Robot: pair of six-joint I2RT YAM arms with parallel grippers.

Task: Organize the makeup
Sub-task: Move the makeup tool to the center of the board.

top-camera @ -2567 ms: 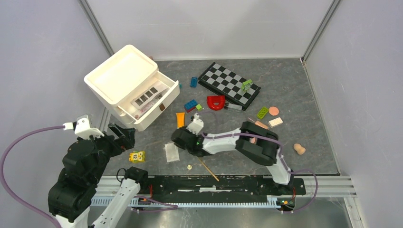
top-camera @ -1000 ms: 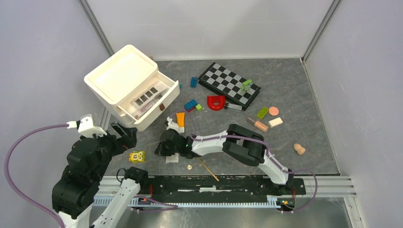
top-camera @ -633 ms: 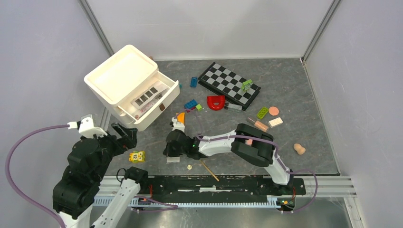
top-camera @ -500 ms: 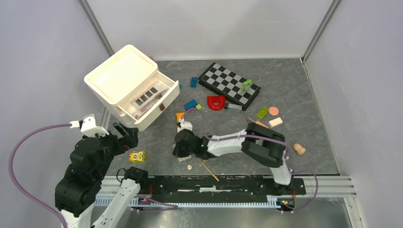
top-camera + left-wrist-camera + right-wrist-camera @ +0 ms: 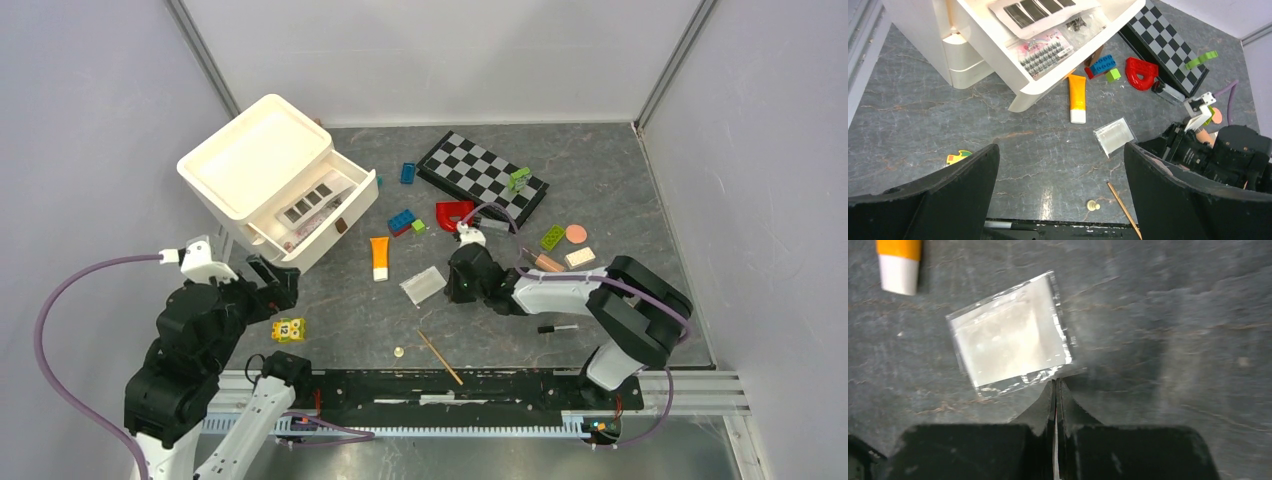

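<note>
My right gripper [image 5: 449,285] is shut low over the table, its tips [image 5: 1055,383] pinching the near edge of a clear sachet [image 5: 423,285] with whitish filling [image 5: 1010,337]. An orange tube with a white cap [image 5: 379,257] lies left of it and shows in the left wrist view [image 5: 1077,97]. The white palette with dark pans [image 5: 1035,7] and a pinkish pack [image 5: 1045,52] lie in the open drawer. A pink disc [image 5: 576,234], a peach-filled tube [image 5: 545,262] and a black pencil [image 5: 557,328] lie at the right. My left gripper [image 5: 1058,192] is open and empty, raised at the near left.
A white drawer box [image 5: 255,160] stands at the back left with its drawer open. A checkerboard [image 5: 483,178], toy bricks [image 5: 401,220] and a red piece [image 5: 455,214] lie behind. A wooden stick [image 5: 439,357], a small pawn [image 5: 399,352] and a yellow tile [image 5: 289,329] lie near the front.
My right gripper has swung from the left centre to the right, and the sachet has moved with it up and right. The black pencil now shows on the table. The left arm barely moved.
</note>
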